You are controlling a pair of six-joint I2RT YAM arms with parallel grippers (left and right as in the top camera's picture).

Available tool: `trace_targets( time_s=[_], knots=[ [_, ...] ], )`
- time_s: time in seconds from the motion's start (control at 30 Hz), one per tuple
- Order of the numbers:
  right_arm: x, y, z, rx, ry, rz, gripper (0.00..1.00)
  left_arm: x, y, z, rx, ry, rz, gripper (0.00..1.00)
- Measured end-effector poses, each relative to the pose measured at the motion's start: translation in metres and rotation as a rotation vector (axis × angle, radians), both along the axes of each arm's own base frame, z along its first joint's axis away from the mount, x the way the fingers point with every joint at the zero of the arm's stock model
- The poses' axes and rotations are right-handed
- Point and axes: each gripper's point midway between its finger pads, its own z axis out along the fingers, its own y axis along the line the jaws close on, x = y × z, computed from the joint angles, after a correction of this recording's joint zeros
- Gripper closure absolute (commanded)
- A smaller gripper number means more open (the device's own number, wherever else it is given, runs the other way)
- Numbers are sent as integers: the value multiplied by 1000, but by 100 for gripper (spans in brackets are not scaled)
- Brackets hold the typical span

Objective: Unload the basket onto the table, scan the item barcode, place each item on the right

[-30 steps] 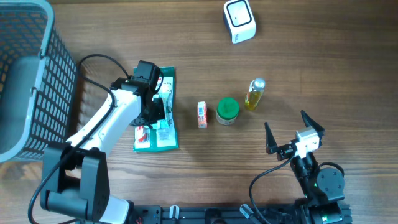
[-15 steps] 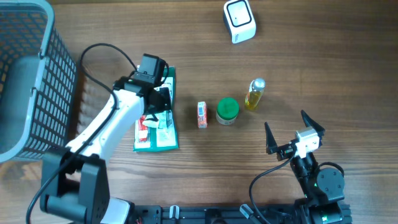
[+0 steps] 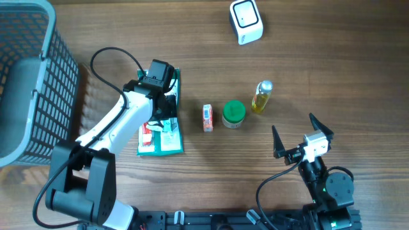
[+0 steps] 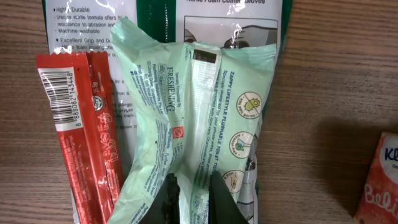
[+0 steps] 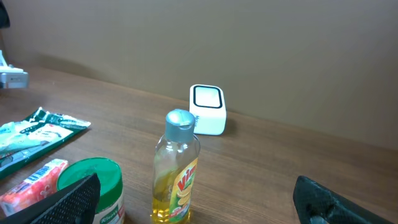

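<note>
Mint-green wipes pack [image 4: 196, 118] sits pinched in the left hand [image 4: 192, 188].

Basket [image 3: 25, 76] sits at the bench [image 3: 332, 64] left edge. Right of it lies a flat pack [image 3: 171, 144]. The wipes pouch [image 4: 199, 112] lies on the pack, with a sachet strip [image 4: 84, 124] alongside it, also on the pack. Left gripper [image 4: 189, 199] is at the pouch's near end. Right of the pack runs a row: small carton [image 3: 207, 118], jar [image 3: 234, 114], bottle [image 3: 261, 97], each just beside the next. Scanner [image 3: 246, 21] stands behind the bottle, well apart. Right gripper [image 3: 292, 121] is in front of the bottle.
</note>
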Motion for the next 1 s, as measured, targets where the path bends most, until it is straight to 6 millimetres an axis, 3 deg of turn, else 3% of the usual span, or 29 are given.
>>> trace_targets(
  time_s=[0.1, 0.13, 0.17, 0.3, 0.47, 0.53, 0.57, 0.6, 0.63, 0.73, 0.83, 1.0],
  knots=[
    [0, 0, 0, 0, 0, 0, 0, -3, 1, -3, 6, 10, -4, 95],
    [0, 0, 0, 0, 0, 0, 0, -4, 2, -9, 10, 22, -6, 75],
    [0, 0, 0, 0, 0, 0, 0, -5, 2, -14, 12, 29, -6, 63],
    [0, 0, 0, 0, 0, 0, 0, 0, -4, -28, 23, 28, -30, 55],
    [0, 0, 0, 0, 0, 0, 0, 1, -3, -25, 31, 30, -36, 46],
    [0, 0, 0, 0, 0, 0, 1, -2, -5, -22, 15, 44, -35, 47],
    [0, 0, 0, 0, 0, 0, 0, -4, -6, -17, -5, 45, -35, 55],
    [0, 0, 0, 0, 0, 0, 0, -3, -8, -9, -19, 27, -36, 75],
    [0, 0, 0, 0, 0, 0, 0, -2, -9, 1, -33, 3, -36, 85],
    [0, 0, 0, 0, 0, 0, 0, -2, -7, 24, -36, -45, -35, 81],
    [0, 0, 0, 0, 0, 0, 0, -6, 0, 20, 3, -29, -28, 80],
    [0, 0, 0, 0, 0, 0, 0, -15, 16, -8, 101, 41, -15, 79]
  ],
)
